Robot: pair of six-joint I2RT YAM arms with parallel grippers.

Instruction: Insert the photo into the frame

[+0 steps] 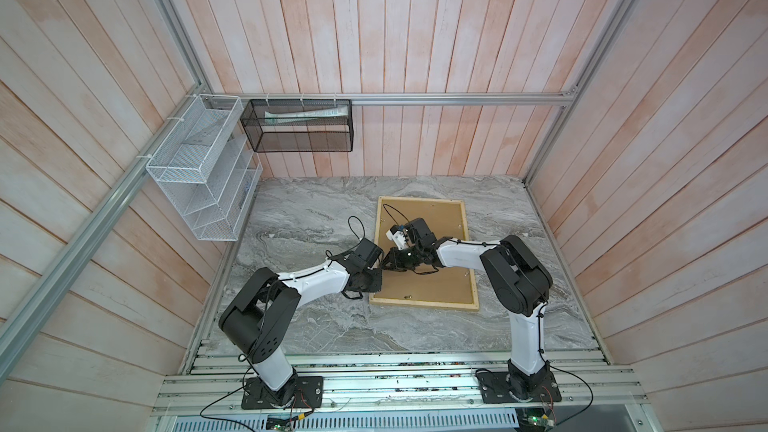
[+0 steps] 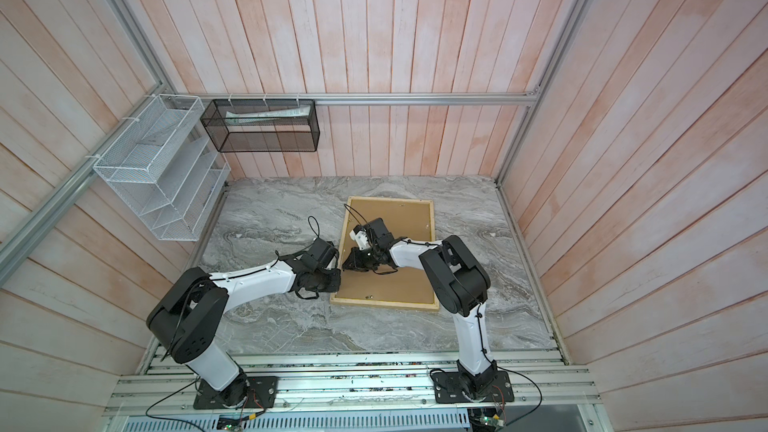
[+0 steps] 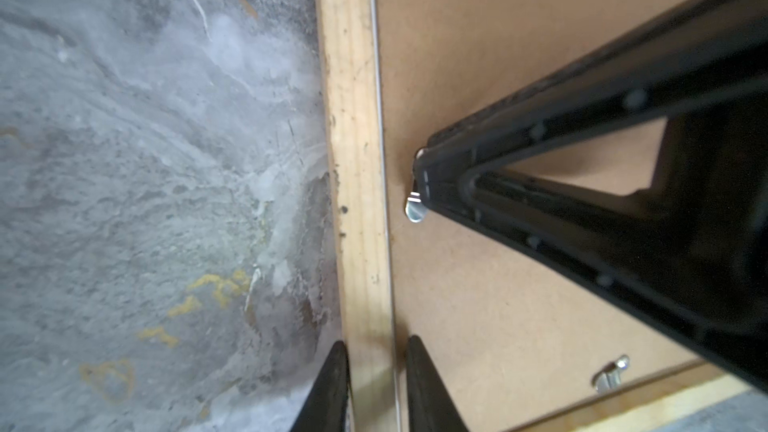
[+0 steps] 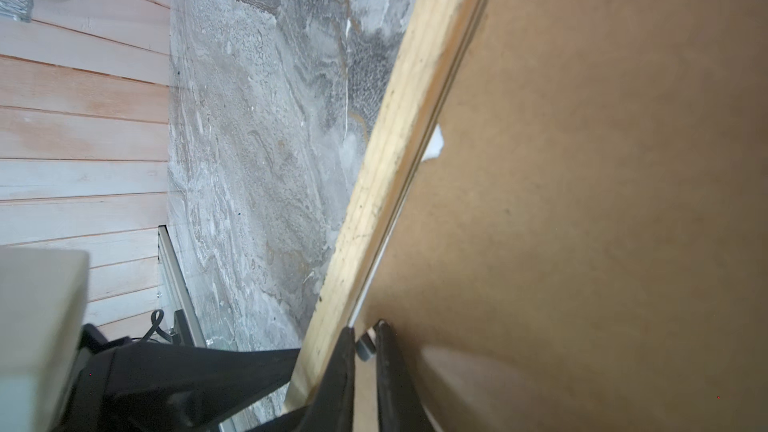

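Since the frame point(image 1: 424, 302) lies face down on the marble table point(image 1: 311, 218) with the brown backing board point(image 1: 432, 280) seated in it, we judge the step in hand to be working the board's fasteners. On the left, the left gripper point(image 3: 374, 351) straddles the frame's left rail, one finger outside the wood and one over the board. We cannot tell whether it is clamped or only bracketing. It should pin that rail flat so the frame does not slide. Just to its right, the right gripper point(image 4: 365, 336) appears nipped on a small metal tab point(image 3: 414, 211) at the board's left edge. We would turn that tab gently, without levering the board up. The photo itself is not visible. A thin white strip point(image 3: 380, 118) shows between rail and board, and we cannot tell whether it is the print's edge.

A white wire rack point(image 1: 199, 172) and a black mesh basket point(image 1: 299, 135) hang on the walls, well apart from the work. Further right, another tab point(image 3: 611, 376) sits by the bottom rail. The two grippers work almost touching, so crowding is the main hazard.
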